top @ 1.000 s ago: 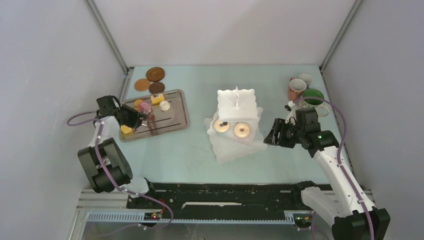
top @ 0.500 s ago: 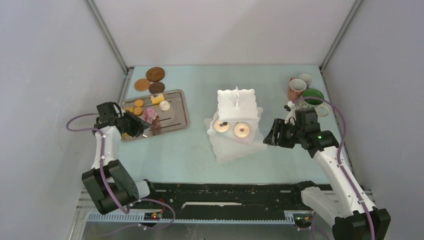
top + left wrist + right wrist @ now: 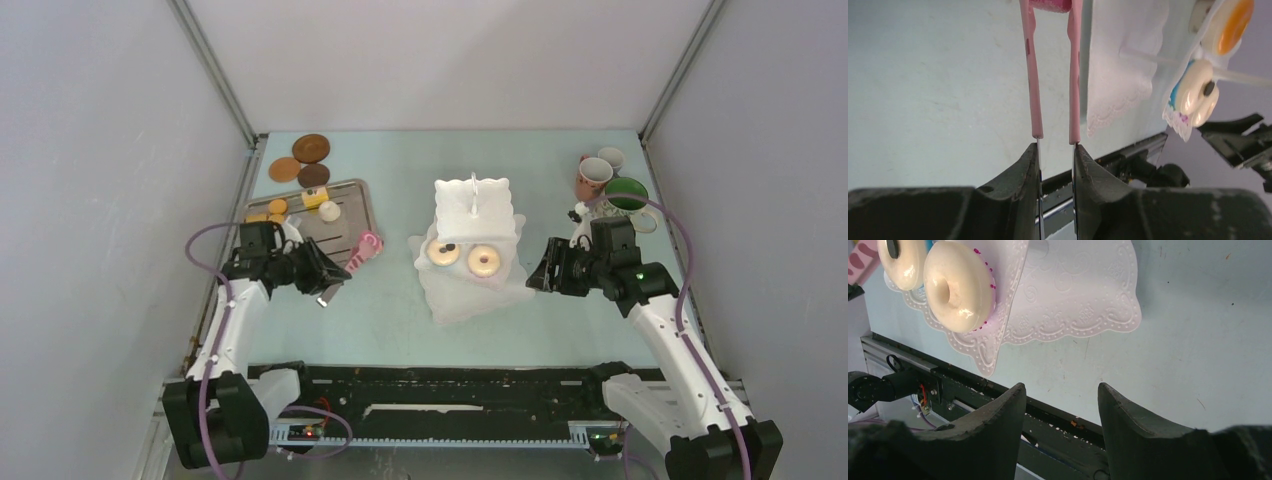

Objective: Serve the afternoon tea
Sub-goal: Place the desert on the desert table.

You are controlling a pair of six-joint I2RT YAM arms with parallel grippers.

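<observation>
tongs [image 3: 1032, 75], pink, clamped from outside between the fingers of left gripper [image 3: 1055, 147]. both arms pressed near parallel, only a narrow gap between. at the far end, a pink-red piece between the arms, cut off by the frame edge; impossible to tell whether a pinched load or part of the tool itself. seen from above, tool tips over the near right corner of grey tray [image 3: 350, 222], apart from the stand.

white three-tier stand [image 3: 455, 300] at mid-table, with two small donuts [image 3: 443, 254] side by side on the middle tier. top tier bare around the centre post.

right gripper [image 3: 1060, 390] well above the table at the stand's right side, jaws spread, nothing between, near the lowest tier's wavy rim but not touching.

on the tray's far part: yellow cake [image 3: 315, 197] and orange biscuits [image 3: 277, 207], close together.

behind the tray, at far left: three brown coasters [image 3: 311, 148] in a tight group.

at far right: pink mug [image 3: 594, 175], small pale mug [image 3: 611, 158] and green-inside mug [image 3: 627, 195], clustered, just behind the right arm.
</observation>
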